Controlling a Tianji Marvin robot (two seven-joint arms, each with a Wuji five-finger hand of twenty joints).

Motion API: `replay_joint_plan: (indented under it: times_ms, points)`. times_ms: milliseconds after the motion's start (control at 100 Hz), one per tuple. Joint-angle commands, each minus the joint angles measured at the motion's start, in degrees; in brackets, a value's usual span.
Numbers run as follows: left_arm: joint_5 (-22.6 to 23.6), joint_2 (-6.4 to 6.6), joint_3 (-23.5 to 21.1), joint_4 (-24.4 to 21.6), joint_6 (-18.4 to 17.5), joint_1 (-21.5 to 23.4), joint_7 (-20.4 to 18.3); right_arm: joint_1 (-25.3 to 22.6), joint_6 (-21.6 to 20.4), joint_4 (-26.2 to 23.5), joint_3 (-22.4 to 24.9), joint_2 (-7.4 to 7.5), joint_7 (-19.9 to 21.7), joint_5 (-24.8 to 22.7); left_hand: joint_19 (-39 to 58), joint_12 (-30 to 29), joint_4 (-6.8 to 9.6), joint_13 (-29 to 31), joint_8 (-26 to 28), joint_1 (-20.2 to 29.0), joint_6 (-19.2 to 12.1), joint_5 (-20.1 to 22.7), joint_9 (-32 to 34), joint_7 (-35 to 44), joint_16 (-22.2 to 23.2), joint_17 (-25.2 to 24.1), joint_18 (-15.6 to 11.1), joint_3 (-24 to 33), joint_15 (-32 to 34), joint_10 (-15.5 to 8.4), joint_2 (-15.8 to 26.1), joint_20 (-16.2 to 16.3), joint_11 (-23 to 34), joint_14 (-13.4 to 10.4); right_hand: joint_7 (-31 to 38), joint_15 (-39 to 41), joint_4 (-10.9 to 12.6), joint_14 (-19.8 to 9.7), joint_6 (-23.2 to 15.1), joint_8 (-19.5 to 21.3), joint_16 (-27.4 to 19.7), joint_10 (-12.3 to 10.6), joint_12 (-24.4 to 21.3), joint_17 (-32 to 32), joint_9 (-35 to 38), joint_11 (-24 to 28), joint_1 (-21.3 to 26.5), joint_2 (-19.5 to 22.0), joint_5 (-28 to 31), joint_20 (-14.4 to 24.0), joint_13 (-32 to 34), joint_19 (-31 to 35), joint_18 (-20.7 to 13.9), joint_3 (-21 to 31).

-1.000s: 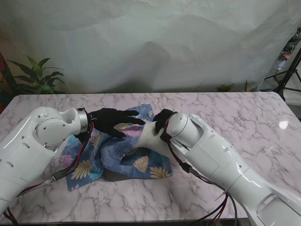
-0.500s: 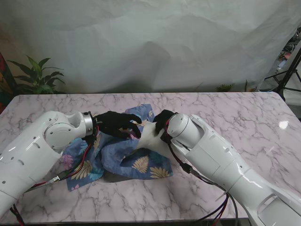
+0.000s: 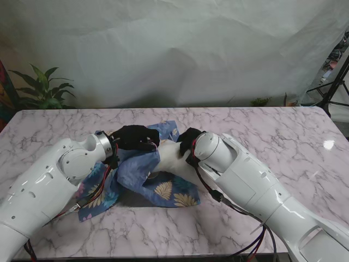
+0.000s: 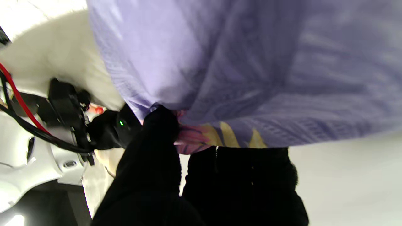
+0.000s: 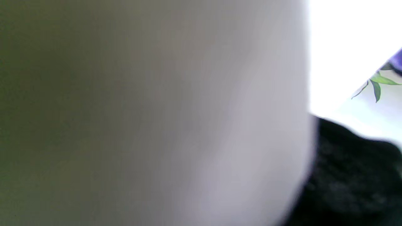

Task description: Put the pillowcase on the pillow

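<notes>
At table centre, our left hand (image 3: 136, 137) pinches the pillowcase (image 3: 143, 176) hem; right hand (image 3: 188, 140) at 3 o'clock, grasp unclear. We should draw the hem over the pillow (image 3: 170, 157) evenly.

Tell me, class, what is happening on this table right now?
A two-armed robot is putting a blue leaf-print pillowcase on a white pillow. Its left hand is shut on a fold of the pillowcase. Its right hand rests against the pillow, grip unclear. The pillow is only partly covered.
</notes>
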Motion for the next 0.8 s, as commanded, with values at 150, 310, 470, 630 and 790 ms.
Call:
replay_joint_plan:
  times_ms: [150, 310, 470, 630, 790]
  points:
    - [-0.79, -1.70, -1.13, -1.63, 6.61, 0.89, 0.89, 0.54, 0.25, 0.28, -0.72, -0.80, -0.20, 0.56, 3.52, 6.22, -0.43, 1.47, 3.57, 4.67, 4.95, -4.53, 0.61, 3.82, 0.26, 1.03, 0.19, -3.41, -1.12, -0.40, 6.92, -1.64, 6.12, 1.46, 3.94, 14.56, 5.05, -2.59, -0.89, 2.20, 1.50, -0.18, 0.73, 3.90, 0.53, 5.25, 5.99, 7.59, 2.45, -0.36, 6.89, 4.11, -19.08, 12.54]
    - [-1.16, -1.49, -0.04, -2.37, 8.11, -0.42, -1.22, -0.20, 0.60, -1.35, -0.16, -1.34, -1.66, 1.70, 3.43, 5.65, -0.45, 1.29, 4.33, 4.46, 6.49, -4.81, 0.02, 3.20, 0.12, 0.83, 0.46, -4.27, -1.53, -0.21, 8.10, -1.88, 6.57, 1.64, 3.90, 14.71, 5.06, -2.58, -0.74, 2.19, 1.46, 0.02, 0.68, 3.90, 0.57, 5.25, 6.01, 7.50, 2.43, -0.35, 6.88, 4.23, -19.19, 12.62]
    - [-2.27, -1.58, 1.98, -1.97, 9.63, -1.88, -2.41, -2.30, 0.52, -5.04, 1.65, -2.00, -4.04, 4.75, 3.08, 3.76, -0.37, 1.35, 5.58, 4.15, 8.14, -4.34, -0.58, 1.91, -0.08, 0.82, 0.70, -4.74, -1.74, 0.34, 8.67, -2.34, 7.61, 1.80, 3.83, 14.83, 5.07, -2.43, -0.43, 2.15, 1.41, 0.27, 0.66, 3.96, 0.62, 5.26, 6.06, 7.42, 2.55, -0.30, 6.90, 4.42, -19.29, 12.71]
    - [-3.26, -1.85, 3.10, -1.98, 11.37, -2.54, -2.51, -4.20, 0.19, -7.10, 3.66, -3.25, -6.70, 10.35, 3.01, 2.99, -0.40, 1.65, 5.61, 3.37, 9.13, -3.92, -0.37, 1.61, -0.09, 0.94, 0.96, -4.94, -1.61, 0.59, 8.78, -2.49, 7.74, 2.02, 3.72, 15.10, 5.07, -2.25, -0.10, 2.11, 1.38, 0.63, 0.67, 4.01, 0.60, 5.29, 6.15, 7.24, 2.59, -0.22, 6.90, 4.67, -19.44, 12.89]
    - [-2.67, -2.22, 2.72, -3.05, 14.64, -1.99, -1.29, -4.89, 1.03, -7.32, 4.52, -3.87, -7.81, 12.47, 3.36, 0.62, -0.07, 2.44, 6.36, 2.06, 10.30, -3.77, -0.76, 1.28, -0.16, 2.09, 0.64, -4.72, -1.02, 1.04, 9.00, -3.21, 9.35, 1.78, 3.65, 15.22, 5.00, -2.06, 0.14, 2.09, 1.25, 0.90, 0.67, 4.04, 0.57, 5.36, 6.18, 7.13, 2.66, -0.19, 6.88, 4.86, -19.34, 13.04]
